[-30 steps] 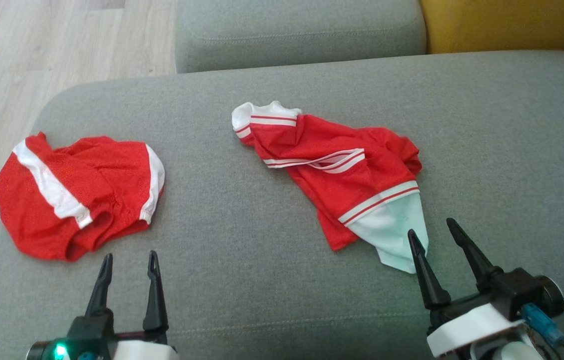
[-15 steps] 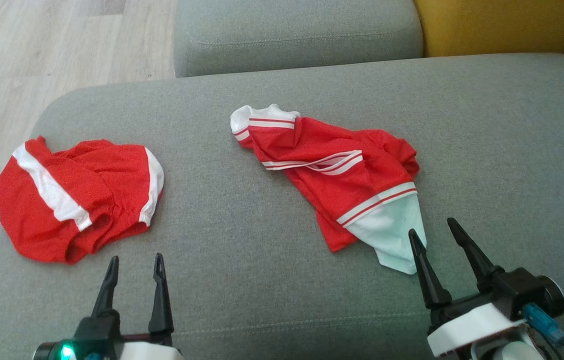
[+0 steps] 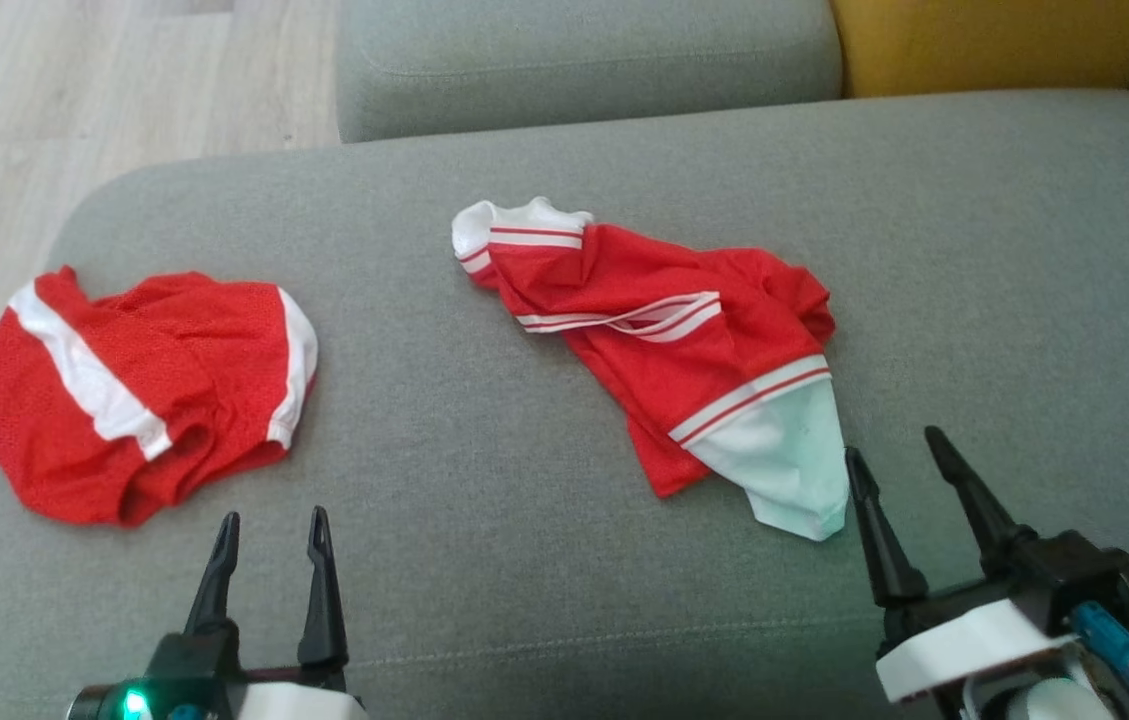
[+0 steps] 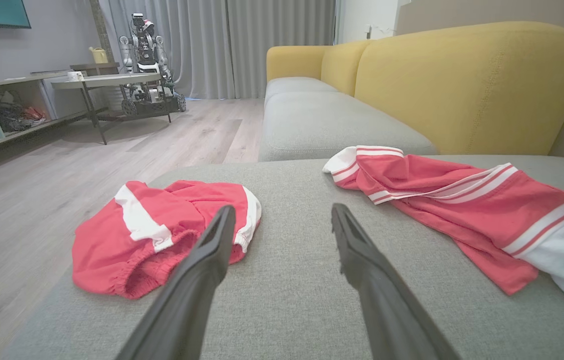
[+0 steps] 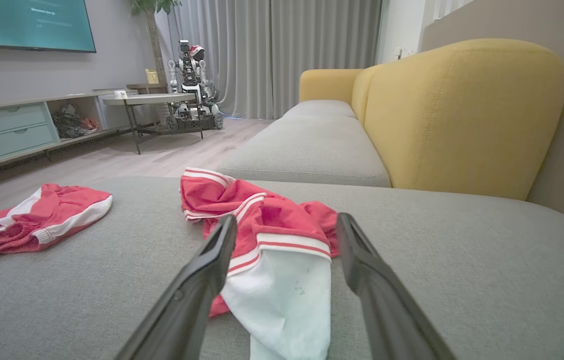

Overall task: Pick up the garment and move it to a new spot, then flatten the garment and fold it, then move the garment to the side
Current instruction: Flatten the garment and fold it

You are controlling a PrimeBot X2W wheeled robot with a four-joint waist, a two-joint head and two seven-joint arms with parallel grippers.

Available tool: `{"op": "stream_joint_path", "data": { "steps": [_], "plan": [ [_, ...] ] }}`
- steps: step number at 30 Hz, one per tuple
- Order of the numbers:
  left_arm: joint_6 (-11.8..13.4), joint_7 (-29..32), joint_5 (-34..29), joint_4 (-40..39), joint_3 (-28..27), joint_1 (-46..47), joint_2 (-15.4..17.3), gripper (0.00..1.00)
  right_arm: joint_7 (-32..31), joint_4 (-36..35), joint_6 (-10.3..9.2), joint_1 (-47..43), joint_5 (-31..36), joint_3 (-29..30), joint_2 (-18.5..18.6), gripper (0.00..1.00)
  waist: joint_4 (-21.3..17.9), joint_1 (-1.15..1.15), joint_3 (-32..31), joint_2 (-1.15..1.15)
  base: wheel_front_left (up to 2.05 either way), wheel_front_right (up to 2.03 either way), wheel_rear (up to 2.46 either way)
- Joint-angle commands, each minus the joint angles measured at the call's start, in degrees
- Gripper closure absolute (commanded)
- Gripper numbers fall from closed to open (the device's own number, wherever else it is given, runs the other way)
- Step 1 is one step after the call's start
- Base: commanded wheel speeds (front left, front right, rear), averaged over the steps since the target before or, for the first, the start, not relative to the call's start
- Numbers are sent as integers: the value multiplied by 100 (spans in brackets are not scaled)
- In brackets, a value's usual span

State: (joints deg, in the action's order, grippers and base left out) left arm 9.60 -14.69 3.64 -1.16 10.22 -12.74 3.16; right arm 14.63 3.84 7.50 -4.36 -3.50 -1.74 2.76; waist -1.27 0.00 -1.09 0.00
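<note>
Two red garments lie on the grey sofa seat (image 3: 544, 520). A crumpled red top with white striped bands and a white sleeve end (image 3: 664, 340) (image 4: 461, 205) (image 5: 267, 225) sits mid-seat. Bunched red shorts with white side stripes (image 3: 139, 390) (image 4: 162, 230) (image 5: 32, 220) lie at the left. My left gripper (image 3: 271, 515) (image 4: 282, 207) hovers open just near of the shorts' right edge, touching nothing. My right gripper (image 3: 894, 445) (image 5: 286, 217) is open beside the top's white end, its fingers pointing along either side of that end, nothing held.
A second grey seat cushion (image 3: 584, 60) and a yellow backrest (image 3: 1004, 40) lie beyond. Wooden floor (image 3: 74, 100) drops off at the seat's left edge. Across the room stand a table (image 4: 107, 82), another robot (image 4: 147, 55) and a low cabinet (image 5: 17, 125).
The head view has shifted slightly. My left gripper has barely moved. My right gripper has edged right, off the white sleeve's edge. Both garments lie unmoved.
</note>
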Motion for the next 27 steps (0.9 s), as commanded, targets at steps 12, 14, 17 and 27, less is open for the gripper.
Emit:
{"op": "stream_joint_path", "data": {
  "steps": [12, 14, 17, 27],
  "plan": [
    [-141, -30, 12, 135, -40, 654, -28, 0, 37, -323, -1, 292, 75, -23, 11, 0, -582, 0, 327, 0, 0, 0, 0],
    [-306, -30, 224, 390, 122, 809, -28, 0, 37, -347, -1, 329, 71, -20, 11, 0, -725, 0, 423, 0, 0, 0, 0],
    [-536, 26, 465, 840, 428, 1312, -28, 0, 37, -399, -1, 415, 67, 1, 11, 0, -927, 0, 638, 0, 0, 0, 0],
    [-767, 1450, 1174, 1201, 1638, 3289, -28, 0, 37, -523, -1, 775, -125, 15, 11, 0, -1489, 0, 1410, 0, 0, 0, 0]
  ]
}}
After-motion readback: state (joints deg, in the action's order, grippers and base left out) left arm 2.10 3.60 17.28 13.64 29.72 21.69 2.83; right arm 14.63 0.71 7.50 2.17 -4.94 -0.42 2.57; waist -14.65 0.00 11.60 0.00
